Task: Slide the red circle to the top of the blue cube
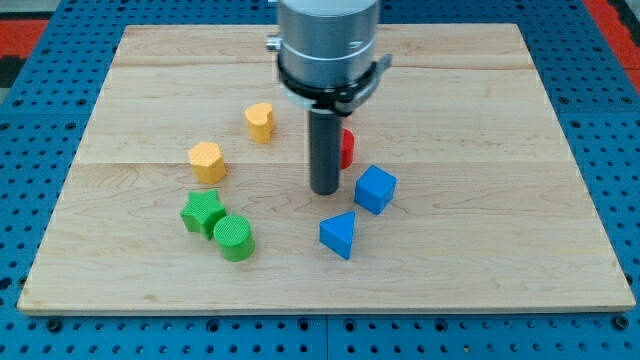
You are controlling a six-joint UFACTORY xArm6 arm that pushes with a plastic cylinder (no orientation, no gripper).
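The red circle (347, 148) is mostly hidden behind my rod; only its right edge shows. The blue cube (375, 189) sits just below and to the right of it. My tip (324, 191) rests on the board just left of the blue cube and below-left of the red circle, close to both.
A blue triangle (339, 234) lies below the tip. A yellow heart-like block (260, 121) and a yellow hexagon-like block (206, 161) lie to the left. A green star (202, 211) and a green cylinder (234, 238) touch at lower left. The wooden board (500, 250) sits on a blue pegboard.
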